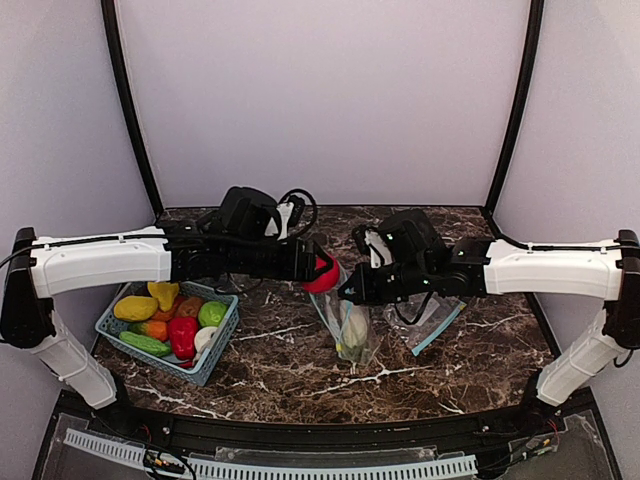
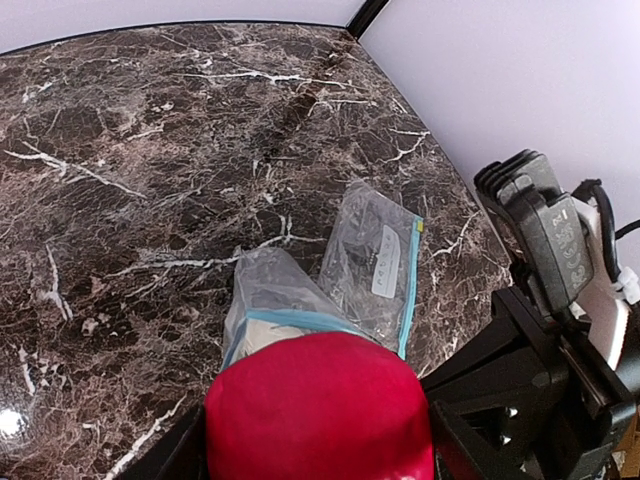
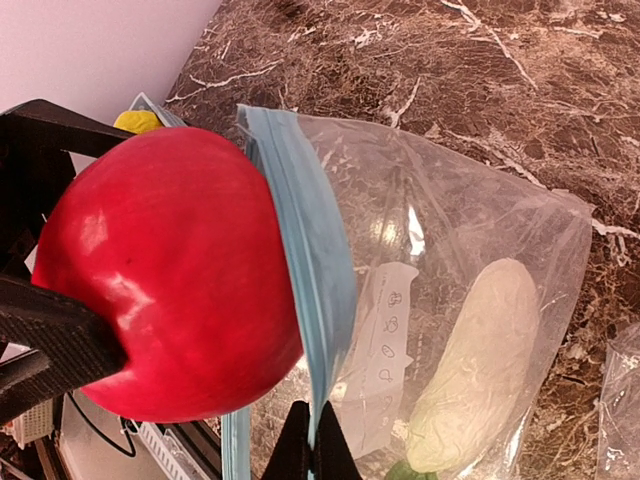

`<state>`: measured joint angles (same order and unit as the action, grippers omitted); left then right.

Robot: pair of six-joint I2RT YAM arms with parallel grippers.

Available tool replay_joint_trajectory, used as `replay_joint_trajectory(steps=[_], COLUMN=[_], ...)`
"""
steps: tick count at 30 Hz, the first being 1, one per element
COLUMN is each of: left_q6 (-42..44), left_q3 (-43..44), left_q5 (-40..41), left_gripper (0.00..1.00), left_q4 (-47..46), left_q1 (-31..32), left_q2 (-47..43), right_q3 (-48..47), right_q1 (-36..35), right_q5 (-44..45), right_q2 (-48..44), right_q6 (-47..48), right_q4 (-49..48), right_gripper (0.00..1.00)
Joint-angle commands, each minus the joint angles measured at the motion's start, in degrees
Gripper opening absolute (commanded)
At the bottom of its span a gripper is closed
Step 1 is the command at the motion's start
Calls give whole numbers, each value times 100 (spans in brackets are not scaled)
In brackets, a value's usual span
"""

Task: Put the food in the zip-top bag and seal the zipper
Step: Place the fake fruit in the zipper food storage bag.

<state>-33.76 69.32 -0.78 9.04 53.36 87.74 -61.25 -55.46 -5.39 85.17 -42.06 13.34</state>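
Observation:
My left gripper [image 1: 322,271] grips a glossy red toy fruit [image 2: 320,410], also seen in the right wrist view [image 3: 165,275], and holds it right at the blue zipper mouth of the clear zip-top bag [image 3: 450,330]. My right gripper [image 3: 310,445] is shut on the bag's blue zipper rim [image 3: 305,270] and holds the mouth up. A cream-white toy vegetable [image 3: 480,365] lies inside the bag. In the top view the bag [image 1: 352,330] hangs at mid table. More toy food [image 1: 182,335] lies in the teal basket [image 1: 215,362].
A second clear zip-top bag [image 1: 432,322] lies flat on the marble to the right, also visible in the left wrist view [image 2: 375,262]. The teal basket stands at the table's left. Black frame posts and grey walls close in the back and sides.

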Motion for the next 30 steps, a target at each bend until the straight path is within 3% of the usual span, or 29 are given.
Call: replay_joint_trajectory(steps=[1, 19, 27, 30], left_q6=[70, -62, -245, -253], left_q3=[-47, 29, -48, -54], left_q5=[219, 178, -270, -296], left_gripper=[54, 55, 63, 70], left_q4=[330, 322, -145, -154], left_q1=[11, 16, 19, 17], left_q2=[70, 344, 400, 420], right_q3=[-67, 246, 419, 445], right_q1=[11, 78, 149, 165], right_q5=[-84, -696, -875, -899], right_q2=[-187, -245, -211, -232], right_q6=[-18, -272, -415, -425], right_q4=[-190, -942, -1221, -1246], right_gripper=[0, 0, 0, 0])
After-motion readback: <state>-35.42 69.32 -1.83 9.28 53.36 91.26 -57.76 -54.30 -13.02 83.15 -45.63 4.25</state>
